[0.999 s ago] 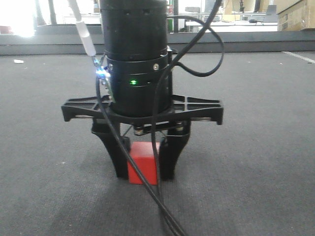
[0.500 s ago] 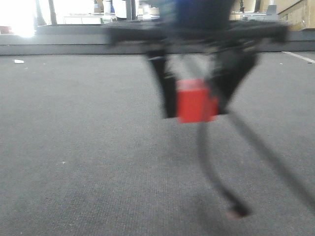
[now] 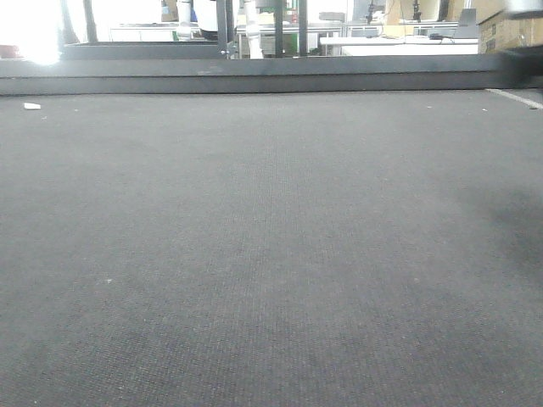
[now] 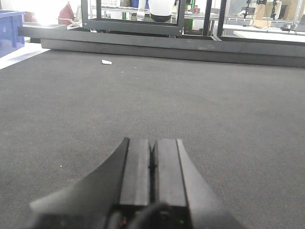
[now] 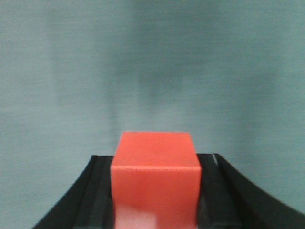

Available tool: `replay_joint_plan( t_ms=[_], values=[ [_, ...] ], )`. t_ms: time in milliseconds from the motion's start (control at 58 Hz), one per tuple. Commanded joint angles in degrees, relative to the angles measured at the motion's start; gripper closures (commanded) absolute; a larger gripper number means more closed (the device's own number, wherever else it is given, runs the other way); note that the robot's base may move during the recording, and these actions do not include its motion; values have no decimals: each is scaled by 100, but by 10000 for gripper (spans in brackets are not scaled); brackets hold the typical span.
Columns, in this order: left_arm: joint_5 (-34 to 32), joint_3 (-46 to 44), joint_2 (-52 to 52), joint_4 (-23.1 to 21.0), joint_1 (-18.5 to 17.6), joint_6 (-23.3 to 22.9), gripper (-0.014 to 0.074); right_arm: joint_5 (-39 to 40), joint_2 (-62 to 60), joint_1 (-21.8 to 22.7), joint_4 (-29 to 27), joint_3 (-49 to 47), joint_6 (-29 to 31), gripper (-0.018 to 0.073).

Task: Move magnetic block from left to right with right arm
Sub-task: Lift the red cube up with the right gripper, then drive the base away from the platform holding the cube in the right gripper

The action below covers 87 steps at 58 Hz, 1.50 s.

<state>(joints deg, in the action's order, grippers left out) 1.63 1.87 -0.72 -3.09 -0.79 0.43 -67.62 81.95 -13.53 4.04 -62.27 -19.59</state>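
Note:
In the right wrist view the magnetic block (image 5: 155, 179), a bright-red cube, sits clamped between two black fingers (image 5: 97, 191). My right gripper (image 5: 155, 164) is shut on it and holds it up over blurred grey carpet. The front-facing view shows only a blurred part of the right gripper at its right edge, not the block. In the left wrist view my left gripper (image 4: 153, 143) hovers low over the carpet, its two flat pads (image 4: 167, 167) pressed together with nothing between them.
Dark grey carpet (image 3: 271, 254) fills the floor. A low dark ledge (image 3: 254, 80) runs along the back, with frames and desks behind it. A small white scrap (image 4: 106, 62) lies on the carpet at the far left. A blue bin (image 4: 9, 28) stands at the left edge.
The right gripper closed on the red block on the carpet, lifted it and swept right, almost leaving the front-facing view.

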Motion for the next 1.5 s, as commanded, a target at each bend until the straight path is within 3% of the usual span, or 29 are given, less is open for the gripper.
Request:
replay_joint_plan(
  t_ms=[0, 121, 413, 741, 982, 1292, 1482],
  values=[
    [-483, 46, -69, -15, 3, -43, 722, 114, -223, 424, 48, -83, 502, 316],
    [-483, 46, -69, -15, 3, -43, 722, 281, -223, 700, -38, -71, 693, 316],
    [-483, 46, -69, -15, 3, -43, 722, 577, -223, 692, -595, -65, 693, 316],
    [-483, 46, -69, -15, 3, -43, 722, 982, -538, 654, -583, -65, 693, 316],
    [-483, 46, -69, -15, 3, -43, 722, 2577, -1940, 685, -296, 407, 761, 316],
    [-483, 46, -69, -15, 3, -43, 722, 5002, -3905, 776, 359, 2251, 1034, 316],
    [-483, 46, -69, -15, 3, -43, 722, 5917, -5076, 776, 413, 3440, 1034, 316]
  ],
)
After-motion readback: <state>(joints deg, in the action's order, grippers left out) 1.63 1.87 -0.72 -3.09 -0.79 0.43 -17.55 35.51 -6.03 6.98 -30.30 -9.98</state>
